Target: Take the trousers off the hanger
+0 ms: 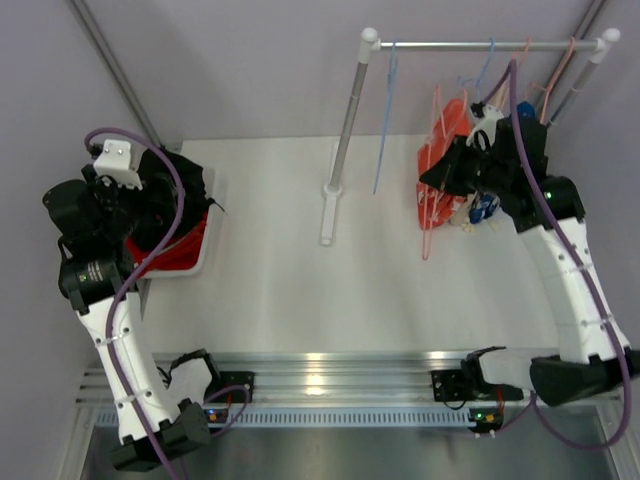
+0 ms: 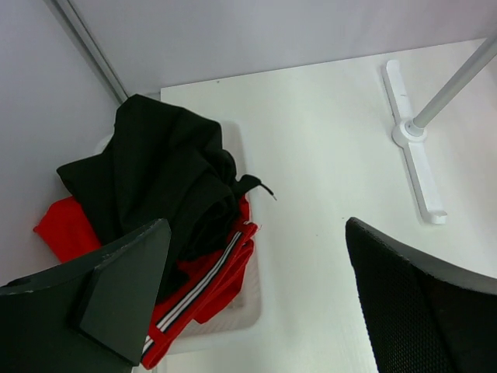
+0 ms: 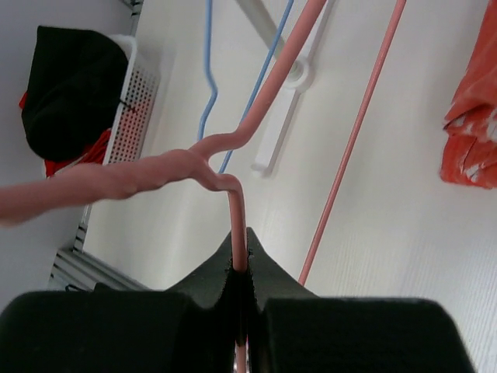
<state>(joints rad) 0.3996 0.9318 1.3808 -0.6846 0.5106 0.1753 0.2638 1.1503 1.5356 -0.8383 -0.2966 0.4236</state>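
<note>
Black trousers (image 2: pixel 167 183) lie heaped on red trousers (image 2: pixel 213 284) in a white basket (image 2: pixel 250 305) at the table's left. My left gripper (image 2: pixel 260 311) hovers over the basket, open, with nothing between its fingers (image 2: pixel 116 295). From above, the red trousers (image 1: pixel 183 250) show under that gripper (image 1: pixel 165 195). At the rack on the right, my right gripper (image 3: pixel 239 260) is shut on the wire of a pink hanger (image 3: pixel 264 93). In the top view this gripper (image 1: pixel 445 172) sits among the pink hangers (image 1: pixel 430 215).
A rail (image 1: pixel 480 44) on a grey post (image 1: pixel 347 120) carries blue and pink hangers (image 1: pixel 385 120); an orange-and-white garment (image 1: pixel 452 125) and a blue-and-white garment (image 1: pixel 485 207) lie below my right wrist. The rack's foot (image 2: pixel 415 148) rests mid-table. Grey walls close the left and back.
</note>
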